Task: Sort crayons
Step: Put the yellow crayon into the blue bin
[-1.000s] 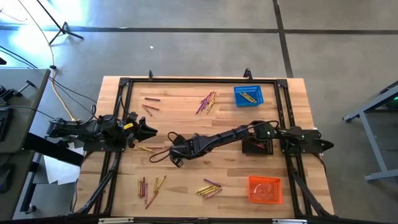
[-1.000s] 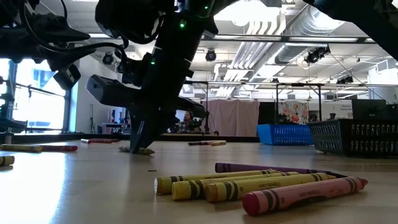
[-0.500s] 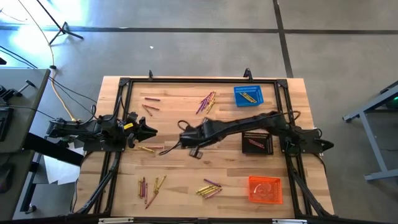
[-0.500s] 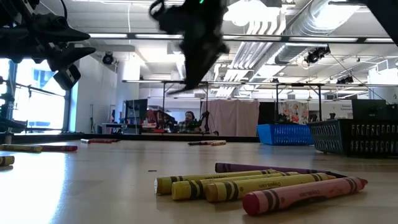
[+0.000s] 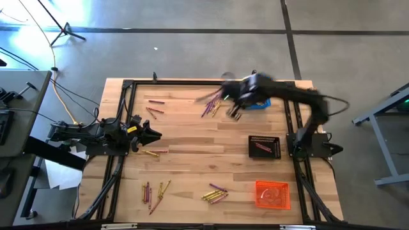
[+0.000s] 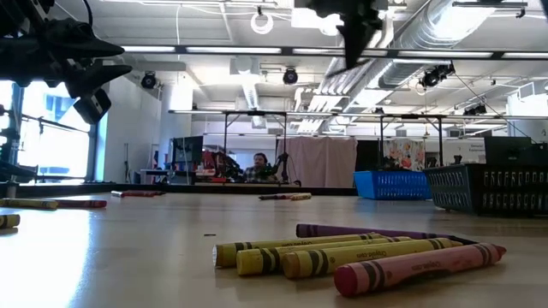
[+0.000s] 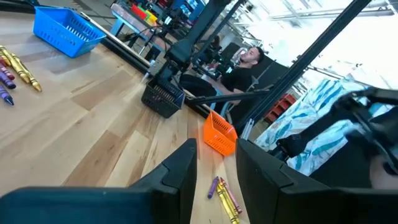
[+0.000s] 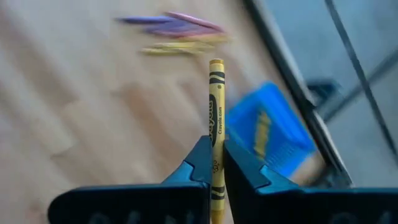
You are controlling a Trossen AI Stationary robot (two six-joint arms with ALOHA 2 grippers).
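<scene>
While our right gripper pinches a yellow "Crayola" crayon above the blue basket of yellow crayons, the black basket holds a red one; our left gripper gapes empty.

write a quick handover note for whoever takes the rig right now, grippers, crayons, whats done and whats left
Right gripper: shut on a yellow crayon, up in the air by the blue basket at the far right of the table.
Left gripper: open, empty, waiting at the table's left edge.
Done: the blue basket holds yellow crayons, the black basket a reddish one. The orange basket looks empty.
Left: drop the held crayon, probably in the blue basket. Loose crayons remain: a far-middle pile, three far left, two by the left gripper, and two near-edge groups.
</scene>
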